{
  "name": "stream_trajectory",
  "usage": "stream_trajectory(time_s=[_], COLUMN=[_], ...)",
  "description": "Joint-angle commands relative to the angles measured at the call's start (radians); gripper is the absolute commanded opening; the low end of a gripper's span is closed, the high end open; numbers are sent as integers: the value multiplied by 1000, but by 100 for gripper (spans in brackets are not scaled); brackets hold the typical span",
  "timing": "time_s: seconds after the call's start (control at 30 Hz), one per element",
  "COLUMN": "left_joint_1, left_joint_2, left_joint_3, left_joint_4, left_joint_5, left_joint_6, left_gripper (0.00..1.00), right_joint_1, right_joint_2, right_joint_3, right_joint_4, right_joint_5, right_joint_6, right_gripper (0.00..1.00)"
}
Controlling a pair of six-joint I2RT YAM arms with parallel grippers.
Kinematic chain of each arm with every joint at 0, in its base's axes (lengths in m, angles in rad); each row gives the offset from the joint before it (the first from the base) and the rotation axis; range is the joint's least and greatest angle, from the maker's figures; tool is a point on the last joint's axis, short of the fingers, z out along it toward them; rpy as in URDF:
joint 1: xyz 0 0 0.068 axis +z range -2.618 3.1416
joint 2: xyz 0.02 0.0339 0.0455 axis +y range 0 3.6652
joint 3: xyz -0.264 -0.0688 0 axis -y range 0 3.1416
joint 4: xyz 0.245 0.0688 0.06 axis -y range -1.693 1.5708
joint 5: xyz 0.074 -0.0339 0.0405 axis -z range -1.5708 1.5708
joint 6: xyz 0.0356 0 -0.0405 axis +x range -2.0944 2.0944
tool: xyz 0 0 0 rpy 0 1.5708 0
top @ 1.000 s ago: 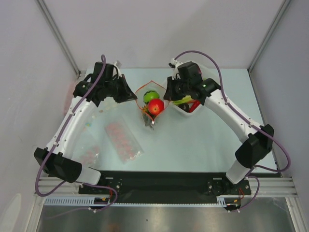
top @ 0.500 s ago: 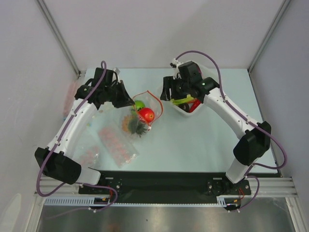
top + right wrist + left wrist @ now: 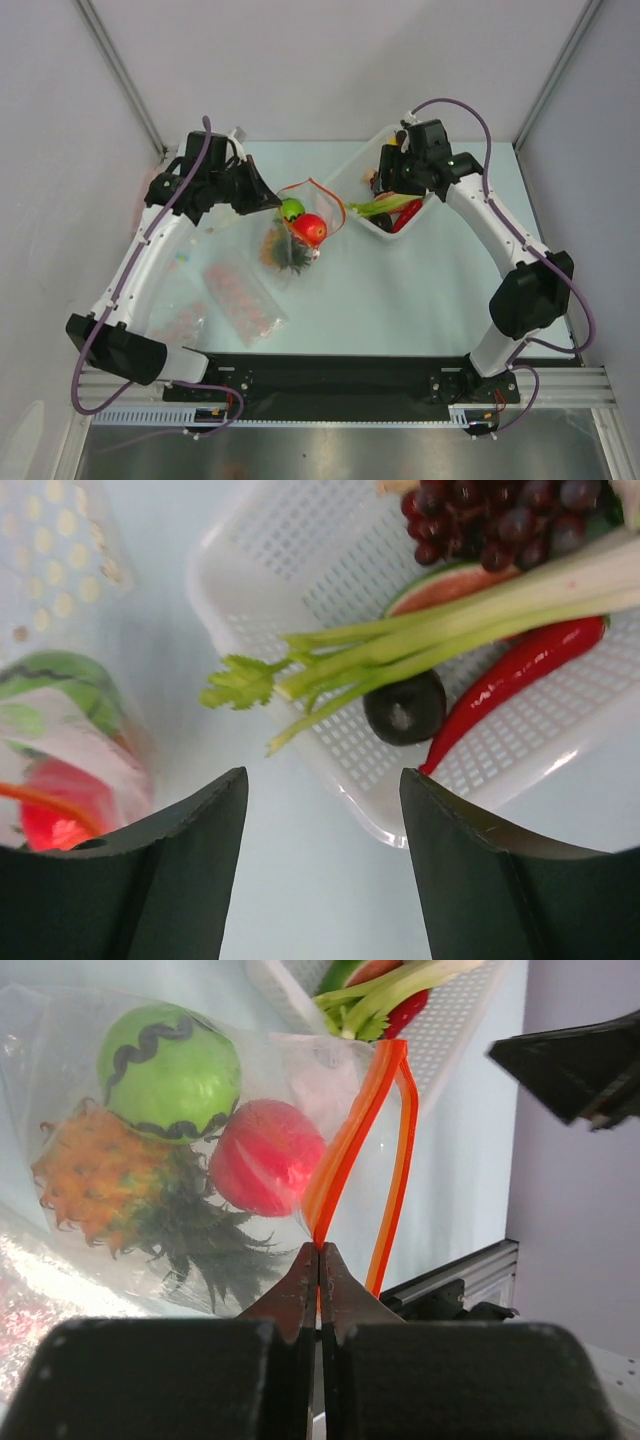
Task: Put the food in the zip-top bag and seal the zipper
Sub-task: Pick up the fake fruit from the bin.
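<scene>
Left gripper (image 3: 319, 1250): I'm seeing the jaws pressed fully together, pinching the zipper (image 3: 350, 1130) at one end of the mouth.
Zipper: its two orange strips are meeting at the pinch and running apart beyond it, so the mouth is gaping.
Bag (image 3: 282, 228): it's lying on the table (image 3: 400, 290) at about 10 o'clock from centre in the top view, with its mouth end raised in the left gripper's grip.
Food: all three pieces are sitting inside the bag. In the left wrist view the red fruit (image 3: 265, 1158) is lying nearest the zipper, the green fruit (image 3: 170, 1072) at its 10 o'clock, the pineapple (image 3: 110, 1188) at its 9 o'clock.
Right gripper (image 3: 322, 780): I'm reading the fingers as spread wide with nothing between them, hovering at the basket (image 3: 300, 570) rim.
Basket: it's sitting at 1 o'clock from centre, holding celery (image 3: 420, 640), a chili (image 3: 520, 670) and grapes (image 3: 490, 515).
Packet (image 3: 243, 295): it's lying at the bag's 7 o'clock, just beside it.
</scene>
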Motion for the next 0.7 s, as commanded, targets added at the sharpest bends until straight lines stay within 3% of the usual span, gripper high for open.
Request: stream_trajectory(time_s=[0.0, 0.67], left_joint_1=[-3, -40], left_joint_2=[-2, 75], left_joint_3=[64, 87], left_joint_4=[72, 149], left_joint_5=[70, 105], left_joint_6=[-24, -79], left_gripper=[0, 0], right_joint_1=[-9, -28], right_joint_2=[26, 283], right_joint_3=[-52, -42], right_joint_4=[-26, 39], right_joint_5=[71, 38], right_joint_6=[2, -22], right_gripper=[68, 73])
